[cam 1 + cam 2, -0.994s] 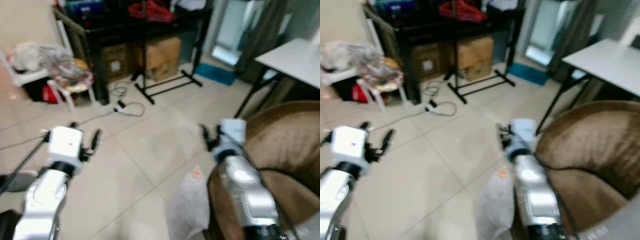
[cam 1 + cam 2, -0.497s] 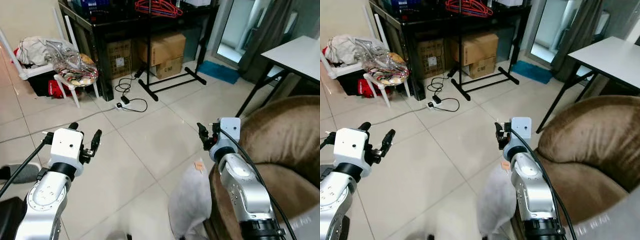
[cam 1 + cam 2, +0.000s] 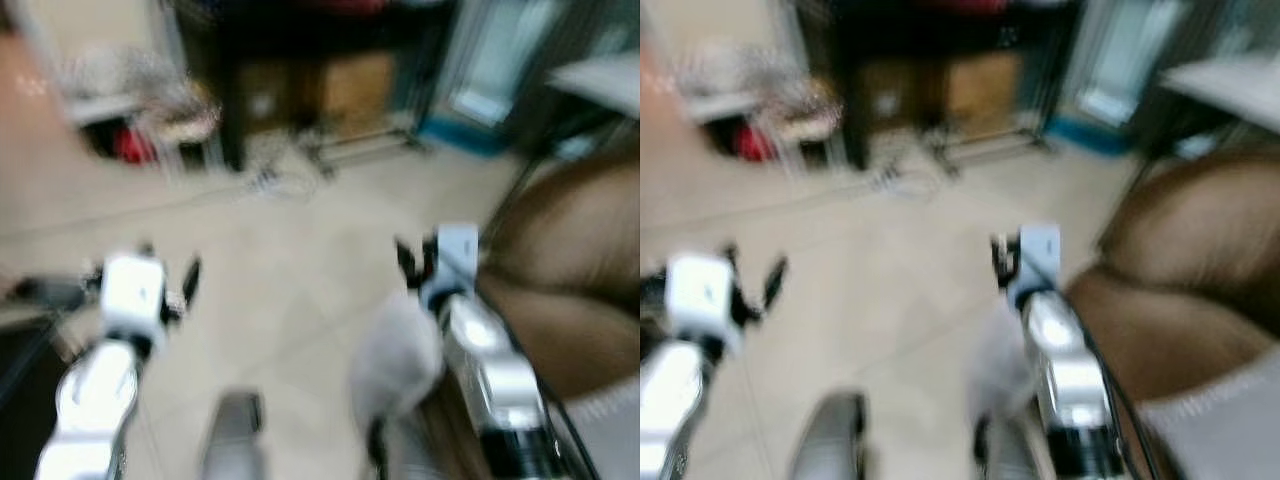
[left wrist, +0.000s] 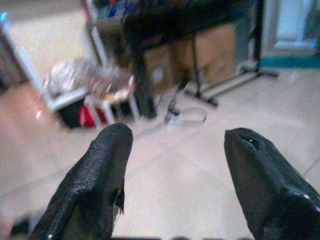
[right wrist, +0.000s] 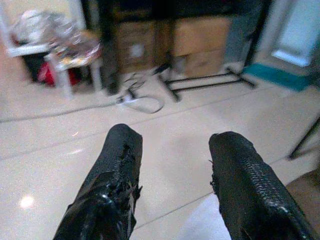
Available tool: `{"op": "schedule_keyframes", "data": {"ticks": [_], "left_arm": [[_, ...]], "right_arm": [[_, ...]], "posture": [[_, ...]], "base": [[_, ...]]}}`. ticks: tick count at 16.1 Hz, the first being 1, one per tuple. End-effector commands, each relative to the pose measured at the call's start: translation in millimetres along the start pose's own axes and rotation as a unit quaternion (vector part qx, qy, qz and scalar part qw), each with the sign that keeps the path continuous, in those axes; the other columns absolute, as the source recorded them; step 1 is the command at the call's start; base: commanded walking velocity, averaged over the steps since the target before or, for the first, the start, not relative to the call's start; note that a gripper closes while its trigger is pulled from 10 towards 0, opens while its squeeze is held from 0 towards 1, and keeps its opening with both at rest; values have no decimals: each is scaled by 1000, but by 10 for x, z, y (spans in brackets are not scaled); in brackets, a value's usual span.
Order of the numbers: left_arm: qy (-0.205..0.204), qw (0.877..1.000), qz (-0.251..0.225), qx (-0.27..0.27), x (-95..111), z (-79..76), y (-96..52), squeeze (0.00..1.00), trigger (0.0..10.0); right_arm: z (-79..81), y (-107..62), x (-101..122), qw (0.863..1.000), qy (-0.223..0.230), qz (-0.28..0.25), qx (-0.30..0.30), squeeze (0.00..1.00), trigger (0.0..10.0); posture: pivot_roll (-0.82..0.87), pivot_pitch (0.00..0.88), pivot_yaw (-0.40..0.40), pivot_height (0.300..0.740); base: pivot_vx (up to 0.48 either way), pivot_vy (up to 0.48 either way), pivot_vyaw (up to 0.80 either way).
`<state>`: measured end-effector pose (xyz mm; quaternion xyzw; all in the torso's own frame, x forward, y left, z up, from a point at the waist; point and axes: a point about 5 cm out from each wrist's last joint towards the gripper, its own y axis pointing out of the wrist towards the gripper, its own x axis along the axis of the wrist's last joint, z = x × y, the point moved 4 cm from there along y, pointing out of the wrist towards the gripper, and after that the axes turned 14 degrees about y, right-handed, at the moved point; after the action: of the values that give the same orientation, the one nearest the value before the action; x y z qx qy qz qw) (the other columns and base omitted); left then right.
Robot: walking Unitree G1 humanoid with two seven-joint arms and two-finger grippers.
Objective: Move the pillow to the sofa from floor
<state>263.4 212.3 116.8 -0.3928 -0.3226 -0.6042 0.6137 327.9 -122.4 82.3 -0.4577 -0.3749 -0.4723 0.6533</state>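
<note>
Pillow point(image 3: 398, 362): seen on the floor (blurred), touching the brown sofa point(image 3: 560, 290), beside the right arm.
Left gripper point(image 4: 175, 165): held wide apart, nothing held.
Right gripper point(image 5: 172, 172): fingers spread, nothing held.

Both head views heavily motion-blurred; edges of everything smeared. Pillow point(image 3: 395, 360) reads as a pale grey blob w/ no clear outline, its right side hidden behind the right arm point(image 3: 485, 370). Sofa point(image 3: 1200, 260) cut off at the right edge, surface detail lost. Clutter point(image 4: 95, 87) by the far wall too blurred to identify. Pillow corner point(image 5: 200, 225) cut off at the right wrist view's edge.
</note>
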Motion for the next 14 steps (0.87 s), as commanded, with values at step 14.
{"op": "schedule_keyframes", "data": {"ticks": [14], "left_arm": [[-6,1000,-18,15,63,76,-26,0,10000]], "right_arm": [[184,31,-44,998,-26,9,49,0,10000]], "posture": [[-11,0,-93,590]], "base": [[325,0,0]]}}
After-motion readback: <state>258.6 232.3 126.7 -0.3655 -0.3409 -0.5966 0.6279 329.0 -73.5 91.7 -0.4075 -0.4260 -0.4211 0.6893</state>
